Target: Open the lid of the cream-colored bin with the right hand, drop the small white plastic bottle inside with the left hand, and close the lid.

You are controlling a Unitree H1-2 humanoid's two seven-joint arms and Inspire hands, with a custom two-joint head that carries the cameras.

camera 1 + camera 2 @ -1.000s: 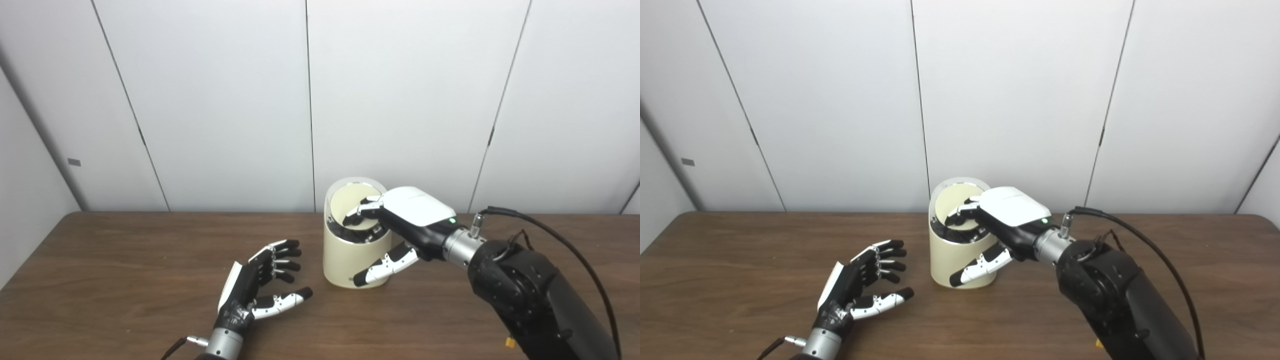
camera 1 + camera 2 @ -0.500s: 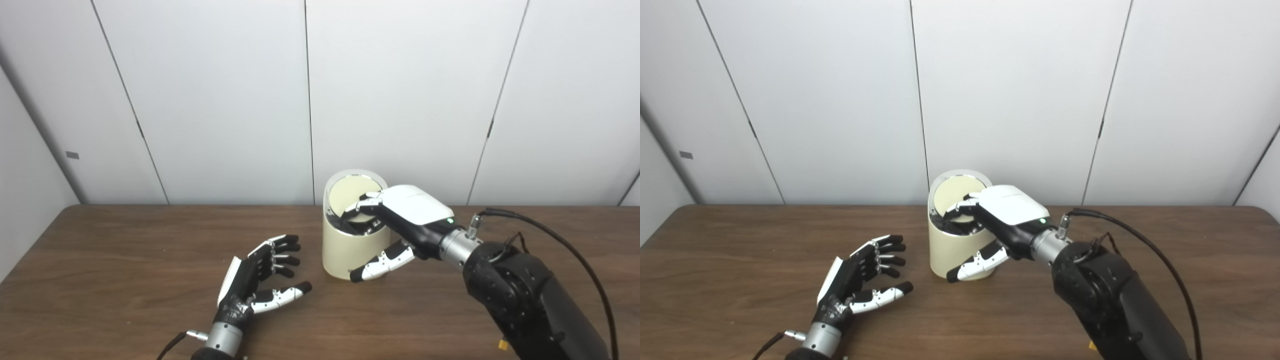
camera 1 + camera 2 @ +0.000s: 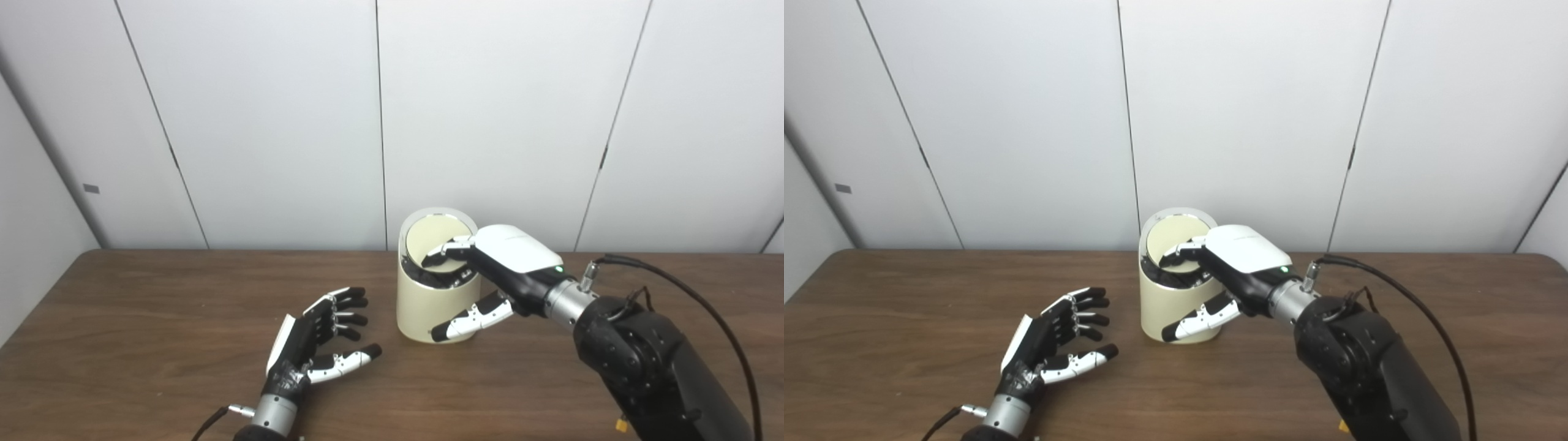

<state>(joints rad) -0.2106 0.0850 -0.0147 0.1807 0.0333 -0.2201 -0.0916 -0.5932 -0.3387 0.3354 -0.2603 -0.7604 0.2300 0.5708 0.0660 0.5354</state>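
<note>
Resting low at the near edge of the brown table [image 3: 122,343], the left hand [image 3: 315,346] lies palm turned inward with its fingers [image 3: 343,306] spread apart and its thumb stretched toward the bin; it holds nothing. It sits just to the left of the cream-colored bin [image 3: 422,309], apart from it. From the right side comes the thick black right arm [image 3: 649,367], with a black cable [image 3: 704,312] looping over its top. Beyond it, the right hand [image 3: 1234,269] reaches onto the bin: its fingers [image 3: 1185,250] curl over the top and press on the lid [image 3: 1173,242], while its thumb [image 3: 1200,318] lies against the front of the bin's wall. The lid lies shut (its pale top faces the cameras, ringed by a silvery rim), and the shiny rim looks dark below the fingers. The bin stands upright on the table, near the middle. No small white bottle shows anywhere on the table, and it isn't possible to tell what the inside of the bin holds. Behind the table rises a wall of plain white panels [image 3: 275,122] with thin dark seams.
</note>
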